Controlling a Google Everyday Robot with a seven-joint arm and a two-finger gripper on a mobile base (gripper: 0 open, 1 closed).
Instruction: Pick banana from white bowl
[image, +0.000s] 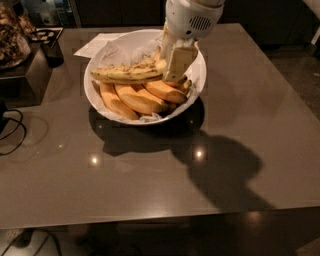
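At upper centre of the frame, the gripper (171, 69) clamps the right end of the banana (125, 74), inside the bowl (88, 91).

Setting: dimly lit indoor dining or break area; home or office cannot be told.
Evidence: a large dark glossy table (260, 100) fills the frame and reflects ceiling lights (93, 160). A white bowl (95, 95) of fruit, with the banana (127, 74) on top, stands at upper centre. A paper sheet (92, 47) lies behind the bowl. A low side stand (30, 75) with a dish of snacks (10, 42) occupies the upper left, and a loose cable (15, 135) lies at the left edge. The gripper (170, 70) hangs over the bowl's right side.
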